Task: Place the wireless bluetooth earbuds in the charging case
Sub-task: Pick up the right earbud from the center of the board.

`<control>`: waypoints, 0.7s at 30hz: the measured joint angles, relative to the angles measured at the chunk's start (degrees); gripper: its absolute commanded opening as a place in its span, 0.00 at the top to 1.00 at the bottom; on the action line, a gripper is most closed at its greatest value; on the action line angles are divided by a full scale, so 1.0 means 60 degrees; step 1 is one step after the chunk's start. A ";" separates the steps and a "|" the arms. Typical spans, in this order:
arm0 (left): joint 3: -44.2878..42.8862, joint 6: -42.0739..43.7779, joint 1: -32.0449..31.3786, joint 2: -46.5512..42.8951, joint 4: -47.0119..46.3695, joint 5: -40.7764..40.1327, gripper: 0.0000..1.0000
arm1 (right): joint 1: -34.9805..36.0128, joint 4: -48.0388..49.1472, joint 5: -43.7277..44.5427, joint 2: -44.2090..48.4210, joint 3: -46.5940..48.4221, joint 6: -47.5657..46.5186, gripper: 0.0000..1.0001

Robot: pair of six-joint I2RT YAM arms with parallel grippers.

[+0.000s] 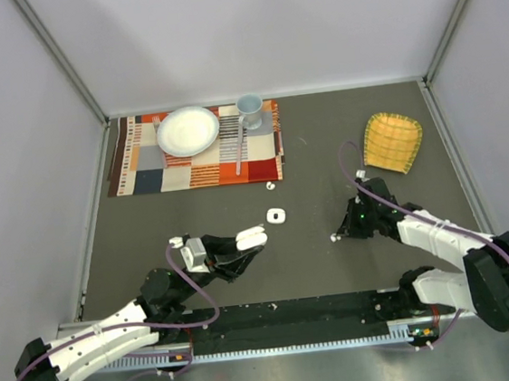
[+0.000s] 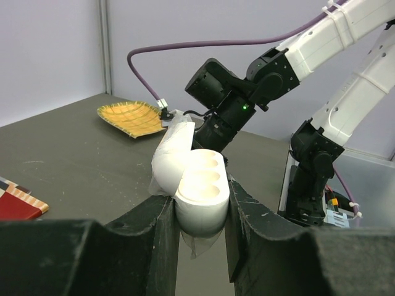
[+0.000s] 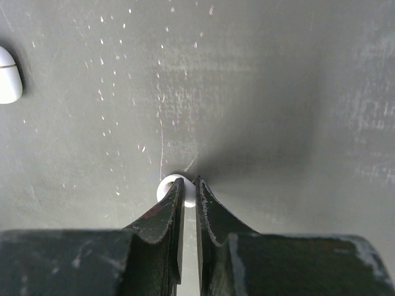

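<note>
Pinching 1 tiny glossy white plastic earbud (image 3: 165, 188) on the dark grey bench (image 3: 278, 92), the right end effector (image 3: 189, 182) seems mid-pickup, while the left end effector (image 2: 200, 209) clamps the small white pebble-shaped plastic charging case (image 2: 197, 176), lid open; next calls for lifting and aligning.

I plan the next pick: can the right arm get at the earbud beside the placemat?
Likely not yet: the right gripper is shut on another earbud. Otherwise the way to that earbud looks free.

Holds case (image 1: 250, 236) in left gripper (image 1: 258, 241), centre; pinches earbud (image 1: 334, 236) with right gripper (image 1: 338, 233) at its 3 o'clock; leaves second earbud (image 1: 277, 214) at 1 o'clock.
</note>
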State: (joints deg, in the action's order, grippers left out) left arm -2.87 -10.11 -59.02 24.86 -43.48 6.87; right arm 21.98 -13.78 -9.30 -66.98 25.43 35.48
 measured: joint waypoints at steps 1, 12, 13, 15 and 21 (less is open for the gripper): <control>0.0000 -0.0011 0.0000 0.0000 0.0000 0.0004 1.00 | 0.0000 -0.0029 0.0000 0.0135 -0.0091 0.0084 0.92; 0.0000 -0.0044 0.0000 0.0004 0.0000 0.0000 1.00 | 0.0047 -0.0200 0.0022 0.1359 -0.0860 0.0707 0.83; 0.0000 -0.0047 0.0000 0.0004 0.0000 0.0000 1.00 | 0.0055 -0.0208 0.0018 0.1370 -0.0867 0.0732 0.82; 0.0000 -0.0044 0.0000 0.0007 0.0000 0.0000 1.00 | 0.0066 -0.0222 0.0015 0.1366 -0.0867 0.0732 0.79; 0.0000 -0.0047 0.0000 0.0007 0.0000 0.0000 1.00 | 0.0073 -0.0211 -0.0044 0.1341 -0.0867 0.0754 0.82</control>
State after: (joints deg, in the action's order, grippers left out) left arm -2.87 -10.39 -59.02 24.91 -43.48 6.87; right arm 22.41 -15.05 -9.56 -58.94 20.23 40.01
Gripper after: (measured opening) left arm 0.347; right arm 0.211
